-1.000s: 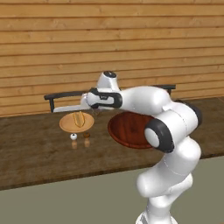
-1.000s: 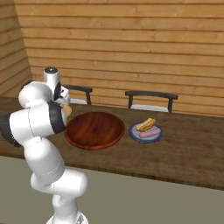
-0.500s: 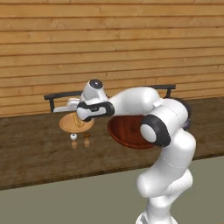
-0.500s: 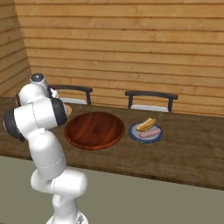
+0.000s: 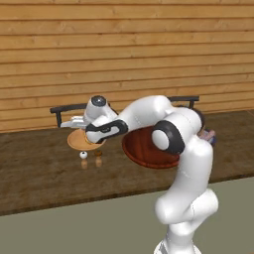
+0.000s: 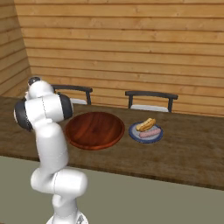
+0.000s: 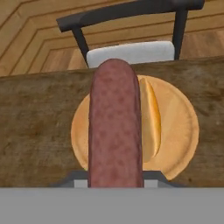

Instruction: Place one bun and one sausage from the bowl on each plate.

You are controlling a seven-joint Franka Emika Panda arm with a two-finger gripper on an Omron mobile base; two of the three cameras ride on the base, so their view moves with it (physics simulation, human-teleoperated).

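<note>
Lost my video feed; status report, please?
Gripper shut on reddish-brown sausage, above round tan wooden plate. Bun already on it. Nothing in the way.

Left of centre in your frame, the hand (image 5: 81,121) sits over the tan plate (image 5: 79,142) on the dark wood surface (image 5: 44,168). Right of it, the reddish-brown bowl (image 5: 141,153) is partly hidden by the arm's elbow. Two small shakers (image 5: 91,158) stand just below the plate.

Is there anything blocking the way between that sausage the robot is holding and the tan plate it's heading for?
Nothing visible blocks it. In the hand view the sausage, held in the end effector, hangs over the tan plate. A bun already lies there, beside the sausage's line, with bare plate to either side.
</note>
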